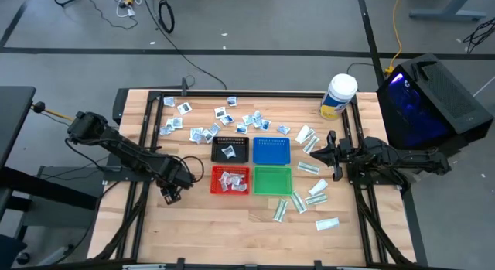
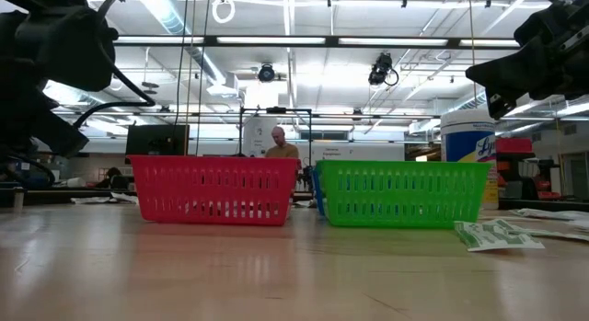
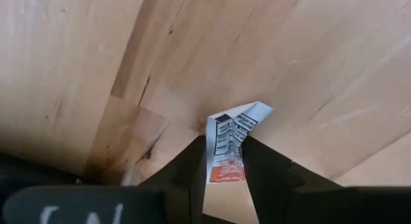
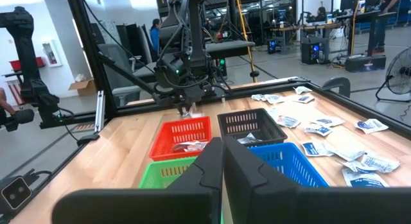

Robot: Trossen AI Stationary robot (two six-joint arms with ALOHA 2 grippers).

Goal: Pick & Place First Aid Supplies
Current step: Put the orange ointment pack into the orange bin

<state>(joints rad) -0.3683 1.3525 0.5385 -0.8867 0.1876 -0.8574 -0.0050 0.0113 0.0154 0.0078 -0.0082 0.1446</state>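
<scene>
L gripper [image 3: 225, 161] fingers pinch packet [image 3: 232, 137] by its edge on tabletop [image 3: 77, 51], could slip on lift; R gripper [image 4: 222, 161] fingers closed, empty.

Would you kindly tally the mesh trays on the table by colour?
Black mesh tray: 1
Blue mesh tray: 1
Red mesh tray: 1
Green mesh tray: 1
Total: 4
</scene>
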